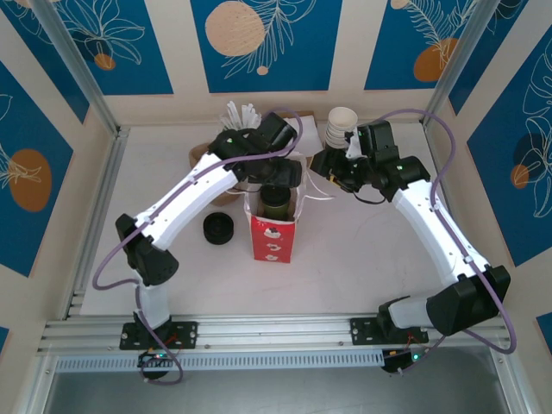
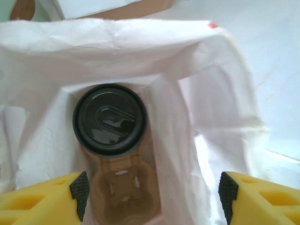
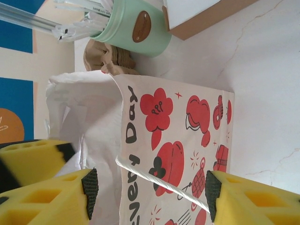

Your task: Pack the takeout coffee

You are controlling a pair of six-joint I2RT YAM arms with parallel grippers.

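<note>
The takeout coffee [image 2: 110,119], a small cup with a round black lid, stands inside the red-and-white paper bag [image 1: 274,237], in the far slot of a brown cardboard carrier [image 2: 124,192]. From above, the cup [image 1: 276,200] shows in the bag's open mouth. My left gripper [image 2: 153,192] hangs open over that mouth, its pads apart and touching nothing. My right gripper [image 3: 147,187] is open beside the bag's printed side [image 3: 187,126], with the bag's white rope handle [image 3: 159,180] running across the gap between its pads.
A low stack of black lids [image 1: 218,229] lies left of the bag. Pale lidless cups [image 1: 341,125] are stacked at the back right. A mint-green holder of wrapped straws [image 3: 136,28] and a cardboard box [image 3: 206,14] stand behind the bag.
</note>
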